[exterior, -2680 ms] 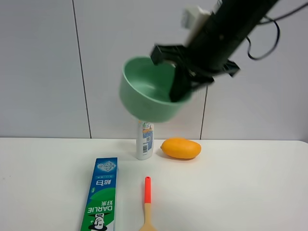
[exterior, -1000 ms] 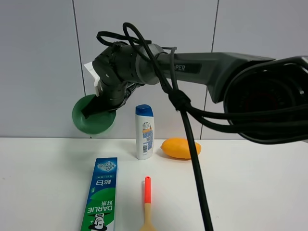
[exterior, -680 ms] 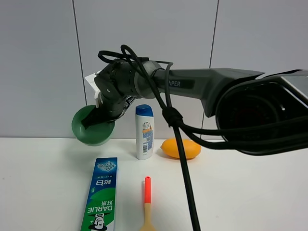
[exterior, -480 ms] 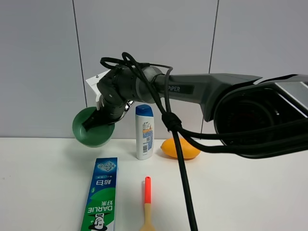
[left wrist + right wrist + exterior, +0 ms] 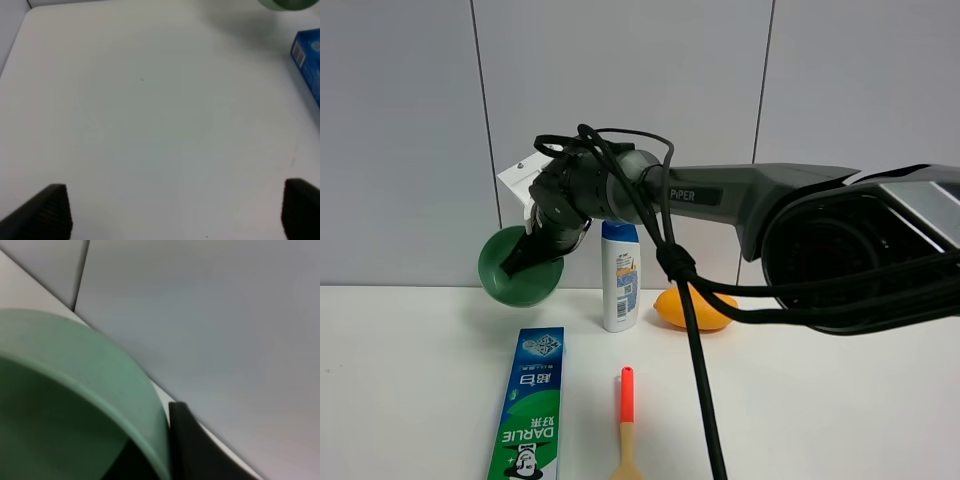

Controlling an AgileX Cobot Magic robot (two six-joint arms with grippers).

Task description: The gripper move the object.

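Right gripper point(image 5: 526, 254) pinching the bowl point(image 5: 512, 280) by its rim, bowl tipped up, near the bottle point(image 5: 620, 278).

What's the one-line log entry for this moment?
right gripper: shut on bowl | bowl: tilted, left of bottle | left gripper: open, empty

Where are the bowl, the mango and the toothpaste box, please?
bowl point(image 5: 520, 275): exterior high view, outer wall.
mango point(image 5: 668, 308): exterior high view, left end.
toothpaste box point(image 5: 530, 410): exterior high view, top face.
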